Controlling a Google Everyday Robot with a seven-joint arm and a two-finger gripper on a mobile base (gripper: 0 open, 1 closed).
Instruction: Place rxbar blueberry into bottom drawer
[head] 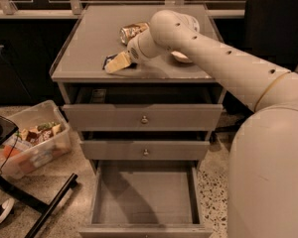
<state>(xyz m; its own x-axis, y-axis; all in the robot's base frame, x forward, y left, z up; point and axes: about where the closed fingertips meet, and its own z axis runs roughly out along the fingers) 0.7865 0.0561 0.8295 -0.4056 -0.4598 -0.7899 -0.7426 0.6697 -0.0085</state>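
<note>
Bottom drawer [144, 197] is nearest, pulled fully out, with a plain grey floor inside and nothing in it. Above it is the middle drawer [114, 149], slightly open, round knob at centre. The top drawer [104, 117] also has a knob and is slightly out, with a dark gap showing over its front.

On the floor to the left is a clear plastic bin [35, 143] with mixed snacks, and a black chair leg [49, 209] runs in front of it.

The table [84, 48] is the grey cabinet top. The bar [109, 59] lies flat near the front edge, left of centre. Only a dark blue strip of it shows, because the gripper covers the rest. The gripper [117, 63] is down on the table right at the bar, its tan tip pointing to the front-left corner and touching or overlapping the bar. Cannot tell how far the jaws are open, or whether they hold the bar.

The arm [213, 58] comes in from the right edge, across the table. The can [133, 31] lies on its side just behind the gripper, around mid-table. A pale bowl [181, 58] sits toward the right edge, mostly hidden behind the arm.
</note>
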